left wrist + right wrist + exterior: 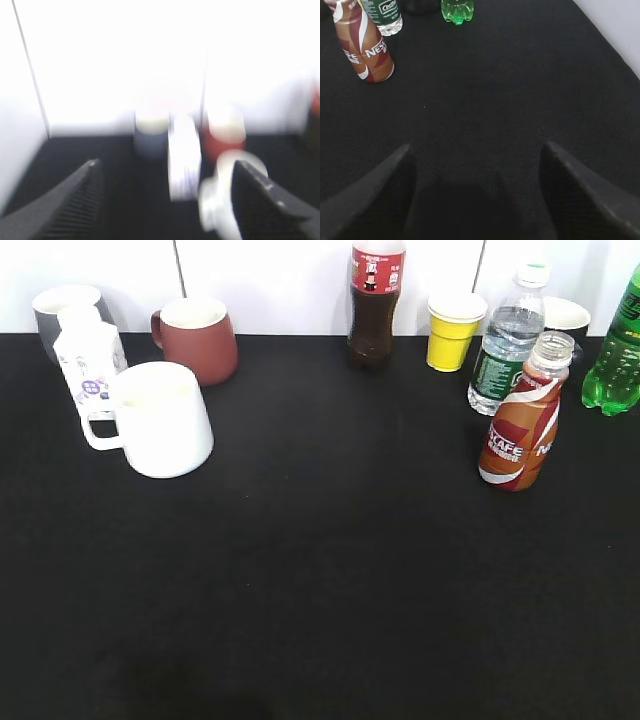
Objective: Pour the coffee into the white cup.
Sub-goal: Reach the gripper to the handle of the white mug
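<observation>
The coffee bottle [522, 415], orange-brown and red with a white swirl, stands upright and uncapped at the right of the black table. It also shows in the right wrist view [362, 45], at the upper left. The white cup [160, 418] stands at the left with its handle pointing left; in the blurred left wrist view it [222, 197] shows partly behind the right finger. My left gripper [165, 175] is open and empty. My right gripper [477, 150] is open and empty above bare cloth. Neither gripper appears in the exterior view.
A white milk carton [86, 353], a grey mug [62, 312] and a brown-red mug [198, 338] stand behind the white cup. A cola bottle [375, 300], yellow paper cup [453, 330], water bottle [510, 340] and green bottle [618, 350] line the back right.
</observation>
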